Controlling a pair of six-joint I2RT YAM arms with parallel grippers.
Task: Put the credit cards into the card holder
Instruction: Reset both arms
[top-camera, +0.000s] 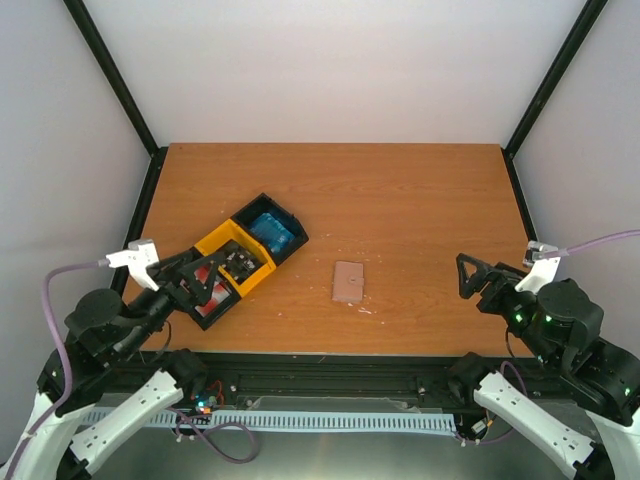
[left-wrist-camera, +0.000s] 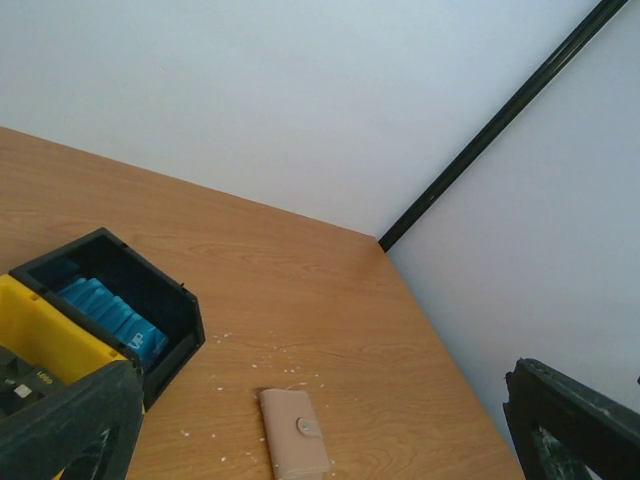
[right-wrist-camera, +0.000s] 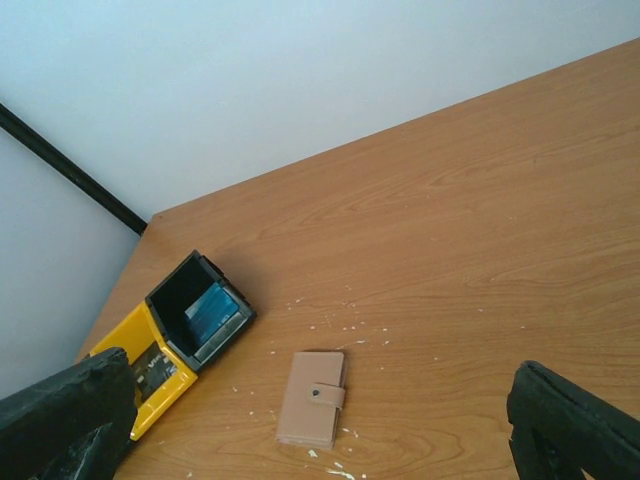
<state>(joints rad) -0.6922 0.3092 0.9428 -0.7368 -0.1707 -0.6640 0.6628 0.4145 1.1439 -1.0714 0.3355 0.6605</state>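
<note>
- Your three-bin tray (top-camera: 258, 281) sits at ten o'clock from the card holder (top-camera: 348, 281). Light blue credit cards (top-camera: 270, 232) fill its far black bin (top-camera: 297, 236), black cards (top-camera: 240, 262) lie in the yellow middle bin (top-camera: 212, 242), and red cards (top-camera: 207, 273) show in the near black bin (top-camera: 215, 318), partly hidden.
- The card holder lies closed and flat at mid-table, apart from the tray.
- Your left gripper (top-camera: 222, 280) hangs over the tray's near end, jaws wide, holding nothing.
- Your right gripper (top-camera: 463, 277) is at three o'clock from the holder, well apart, jaws wide and empty.

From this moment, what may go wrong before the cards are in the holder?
1. The card holder lies flat and closed, its snap tab shut; it may slide on the table when opened.
2. The light blue cards stand packed in the far black bin; a grasp may lift several at once.
</note>
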